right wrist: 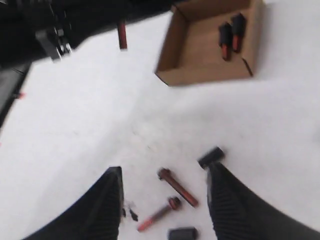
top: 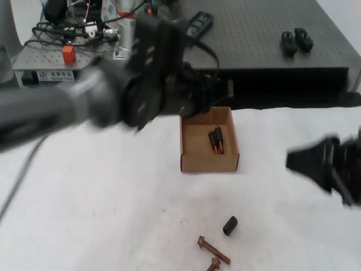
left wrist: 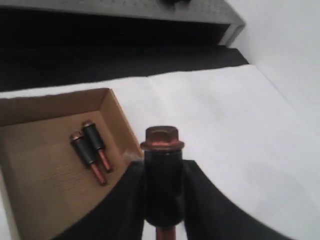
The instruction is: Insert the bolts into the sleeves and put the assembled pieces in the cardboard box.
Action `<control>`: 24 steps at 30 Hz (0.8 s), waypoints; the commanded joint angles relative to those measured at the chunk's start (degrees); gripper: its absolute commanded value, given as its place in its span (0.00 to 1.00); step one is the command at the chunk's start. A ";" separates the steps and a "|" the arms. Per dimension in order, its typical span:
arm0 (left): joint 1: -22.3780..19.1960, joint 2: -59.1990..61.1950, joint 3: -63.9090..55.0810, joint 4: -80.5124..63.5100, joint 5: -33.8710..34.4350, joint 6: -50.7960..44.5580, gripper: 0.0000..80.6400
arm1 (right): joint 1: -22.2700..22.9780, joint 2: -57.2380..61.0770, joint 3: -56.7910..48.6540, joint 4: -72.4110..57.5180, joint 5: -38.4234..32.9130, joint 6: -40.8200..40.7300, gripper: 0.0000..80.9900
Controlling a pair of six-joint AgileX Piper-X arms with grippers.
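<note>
A bolt seated in its black sleeve [left wrist: 161, 150] stands upright, hex head on top, clamped between the fingers of the left gripper [left wrist: 161, 200], which is closed firmly on the sleeve. It hangs just beside a wall of the cardboard box [left wrist: 50, 107], near a corner rather than over the open middle. Two finished pieces [left wrist: 83, 152] lie side by side on the box floor. This looks like the carrying step for a third piece: the next move calls for bringing it over the opening, lowering it, and letting go clear of the two inside. Farther out, on the white cover [top: 113, 197], two loose bolts [right wrist: 177, 187] and a loose sleeve [right wrist: 210, 156] wait (a second sleeve [right wrist: 182, 233] lies close by) beneath the right gripper [right wrist: 165, 205], spread wide and holding nothing
</note>
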 commanded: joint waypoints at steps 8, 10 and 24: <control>0.09 8.29 -12.94 9.03 -2.38 2.71 0.01 | 0.18 -0.30 -0.21 13.25 9.50 -4.41 0.48; 0.12 11.93 -16.88 11.54 -2.68 2.70 0.01 | 0.16 -0.05 -0.21 13.25 9.60 -4.41 0.48; 1.00 16.01 -21.21 15.13 -2.41 -0.40 0.41 | 0.16 6.32 -0.21 14.51 8.82 -5.84 0.48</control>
